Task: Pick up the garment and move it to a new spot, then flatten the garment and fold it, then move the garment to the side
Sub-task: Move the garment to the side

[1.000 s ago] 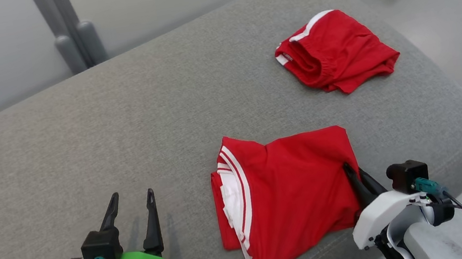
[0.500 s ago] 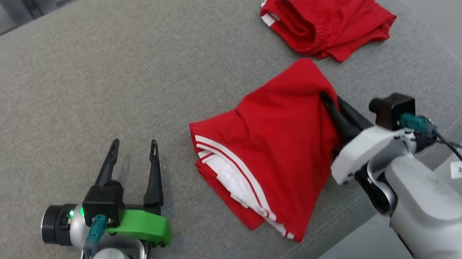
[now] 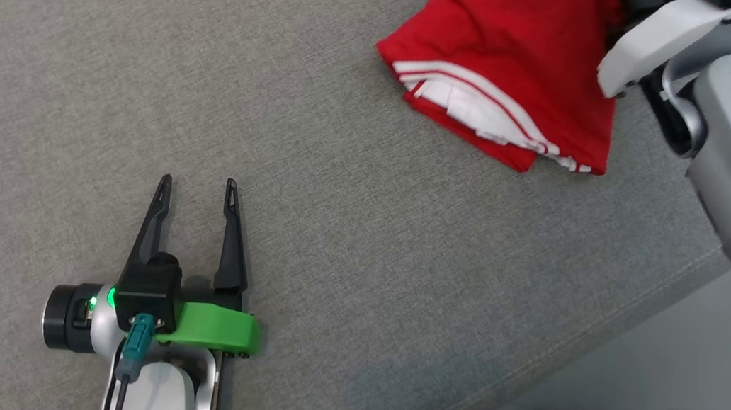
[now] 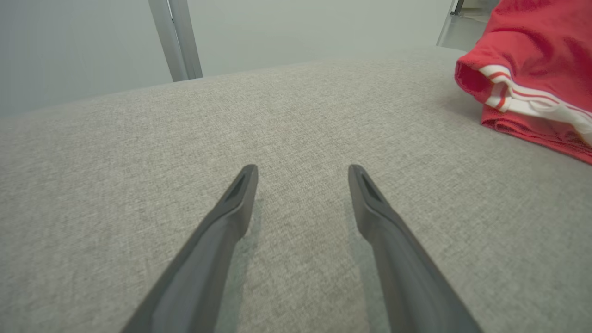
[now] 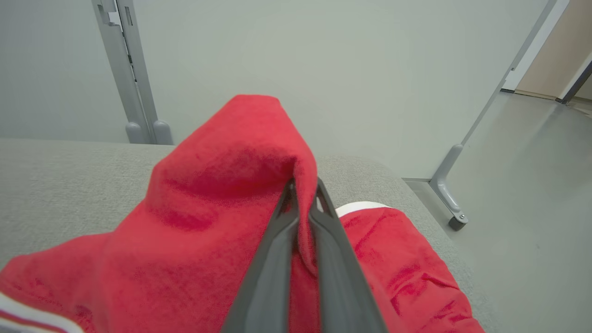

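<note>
- Garment (image 3: 515, 48): upper right of head view, on grey surface (image 3: 346, 272), one corner raised.
- Right gripper (image 5: 303, 187): clamped on that corner.
- Left gripper (image 3: 197, 180): lower left, fingers spread, empty, well apart from garment.

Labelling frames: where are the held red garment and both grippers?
held red garment (image 3: 513, 34), head view, top layer.
left gripper (image 3: 197, 180), head view, between fingertips.
right gripper (image 5: 304, 185), right wrist view, between fingertips.

A grey woven upholstered seat (image 3: 331, 167) spreads under soft, even light. Behind it stand a pale grey-green wall (image 5: 323, 69) and a grey metal upright (image 5: 122, 69). To the right, a slanted frame leg (image 5: 485, 111) ends in a caster (image 5: 457, 223) on smooth grey floor (image 5: 532, 194).
</note>
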`<state>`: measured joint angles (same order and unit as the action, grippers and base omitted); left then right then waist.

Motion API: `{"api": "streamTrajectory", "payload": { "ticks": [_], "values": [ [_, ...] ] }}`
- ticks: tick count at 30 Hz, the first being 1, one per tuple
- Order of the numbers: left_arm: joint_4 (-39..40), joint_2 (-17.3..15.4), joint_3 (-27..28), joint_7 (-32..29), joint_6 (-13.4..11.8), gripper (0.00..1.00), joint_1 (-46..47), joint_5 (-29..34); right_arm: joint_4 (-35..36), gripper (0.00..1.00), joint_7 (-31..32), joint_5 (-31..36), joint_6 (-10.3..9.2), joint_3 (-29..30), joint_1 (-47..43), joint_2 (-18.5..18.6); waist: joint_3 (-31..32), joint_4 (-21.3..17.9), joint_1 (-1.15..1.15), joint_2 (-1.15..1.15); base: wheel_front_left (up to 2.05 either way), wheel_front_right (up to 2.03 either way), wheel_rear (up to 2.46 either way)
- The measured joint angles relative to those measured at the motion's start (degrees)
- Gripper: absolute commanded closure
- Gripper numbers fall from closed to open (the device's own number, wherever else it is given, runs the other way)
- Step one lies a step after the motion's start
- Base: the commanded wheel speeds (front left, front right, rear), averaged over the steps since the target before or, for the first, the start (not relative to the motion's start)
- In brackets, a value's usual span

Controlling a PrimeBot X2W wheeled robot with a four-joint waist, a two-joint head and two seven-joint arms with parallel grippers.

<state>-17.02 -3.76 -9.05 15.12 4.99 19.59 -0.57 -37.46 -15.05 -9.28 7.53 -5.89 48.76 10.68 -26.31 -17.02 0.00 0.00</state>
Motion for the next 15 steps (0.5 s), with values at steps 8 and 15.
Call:
{"api": "streamTrajectory", "payload": {
  "ticks": [8, 15],
  "values": [
    [0.26, -0.26, -0.14, 0.08, -0.04, 0.0, 0.12, 0.05, -6.53, 1.0, 0.0, 3.99, 0.01, 7.82, 3.16, 8.48, -1.14, 2.52, 0.0, 0.0, 0.0, 0.0, 0.0],
    [0.14, -0.54, -0.22, 0.07, -0.22, 0.0, 0.15, 0.18, -11.6, 0.0, 0.0, 9.9, 0.01, 14.28, 5.09, 11.35, -1.33, 4.33, 0.0, 0.0, 0.0, 0.0, 0.0]
  ]
}}
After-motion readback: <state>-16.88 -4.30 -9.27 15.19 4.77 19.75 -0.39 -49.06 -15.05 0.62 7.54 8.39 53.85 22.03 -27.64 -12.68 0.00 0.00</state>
